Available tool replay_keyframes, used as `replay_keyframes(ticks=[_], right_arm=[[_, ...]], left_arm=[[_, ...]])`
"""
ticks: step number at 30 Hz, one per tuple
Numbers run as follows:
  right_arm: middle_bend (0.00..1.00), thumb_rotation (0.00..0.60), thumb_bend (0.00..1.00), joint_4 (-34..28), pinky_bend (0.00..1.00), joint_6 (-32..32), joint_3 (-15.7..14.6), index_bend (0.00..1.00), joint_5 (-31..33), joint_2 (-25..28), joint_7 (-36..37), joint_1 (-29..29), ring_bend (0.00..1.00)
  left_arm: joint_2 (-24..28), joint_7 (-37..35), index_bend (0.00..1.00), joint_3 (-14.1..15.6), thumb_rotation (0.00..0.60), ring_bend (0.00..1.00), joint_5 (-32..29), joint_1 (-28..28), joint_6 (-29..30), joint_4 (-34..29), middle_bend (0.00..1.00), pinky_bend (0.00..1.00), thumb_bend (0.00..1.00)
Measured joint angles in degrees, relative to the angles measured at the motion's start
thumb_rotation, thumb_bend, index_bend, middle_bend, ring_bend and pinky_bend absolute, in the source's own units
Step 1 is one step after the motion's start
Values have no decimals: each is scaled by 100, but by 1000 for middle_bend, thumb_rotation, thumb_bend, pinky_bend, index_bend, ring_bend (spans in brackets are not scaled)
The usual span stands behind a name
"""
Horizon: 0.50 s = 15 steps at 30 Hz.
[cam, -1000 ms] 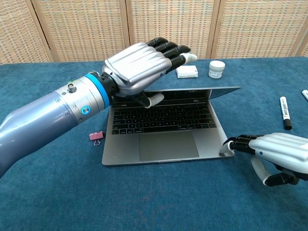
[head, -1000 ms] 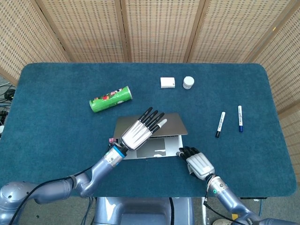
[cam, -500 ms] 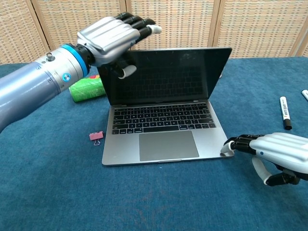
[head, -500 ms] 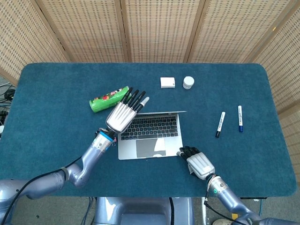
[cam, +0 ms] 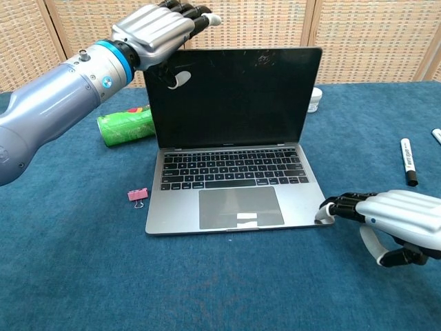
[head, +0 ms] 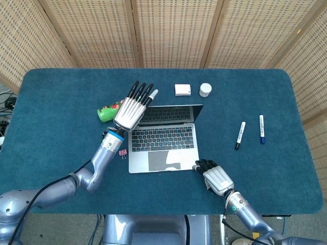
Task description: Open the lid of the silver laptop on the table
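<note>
The silver laptop [head: 163, 145] stands open mid-table, keyboard showing and its dark screen [cam: 234, 96] upright, leaning slightly back. My left hand [cam: 153, 31] is at the lid's top-left corner, fingers stretched out over the top edge and the thumb in front of the screen; it also shows as the left hand [head: 131, 108] in the head view. My right hand [cam: 400, 214] lies low on the table, its fingertips [cam: 331, 207] touching the front right corner of the laptop's base. From above, the right hand [head: 217, 178] sits just off that corner.
A green can [head: 107, 112] lies left of the laptop, partly under my left arm. A pink binder clip [cam: 138, 195] sits by the base's left side. Behind the laptop are a white box [head: 182, 90] and a white jar [head: 205, 90]. Two markers [head: 239, 135] lie at the right.
My left hand has swung the lid from about half open to upright, moving up and back with it. The right hand has stayed on the base's corner.
</note>
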Motion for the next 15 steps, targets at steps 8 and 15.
replay_keyframes(ticks=[8, 15], right_arm=[[157, 600, 956, 3, 122, -3, -49, 125, -53, 66, 38, 24, 59], [157, 600, 936, -18, 122, 30, -72, 125, -69, 105, 7, 30, 59]], left_arm=[[-77, 2, 0, -101, 600, 0, -270, -157, -25, 345, 0, 0, 414], [-94, 25, 0, -197, 600, 0, -596, -206, -49, 511, 0, 0, 413]])
